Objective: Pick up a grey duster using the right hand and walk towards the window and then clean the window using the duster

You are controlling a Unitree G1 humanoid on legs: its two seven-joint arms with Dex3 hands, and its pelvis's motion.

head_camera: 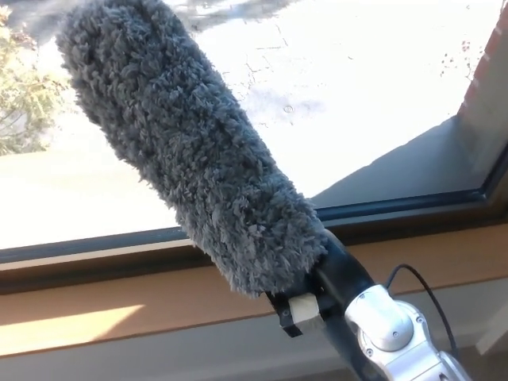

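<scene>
Duster (190, 151): grey, fluffy, slanting from lower right to upper left, against the window (373, 79).
Right hand (337, 290): gripping duster handle.
Advice: sweep lightly, keeping pile on glass.

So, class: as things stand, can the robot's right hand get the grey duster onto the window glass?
Probably yes: the right hand holds the grey duster raised before the window glass, with nothing between them.

Duster (190, 151): dark grey, shaggy tufted pile all over, with a pale cream block at its base. Right hand (337, 282) black, the wrist behind it silver-grey. Window (357, 87) frame dark grey; sill (119, 305) warm tan wood, a brighter sunlit patch at left.
</scene>
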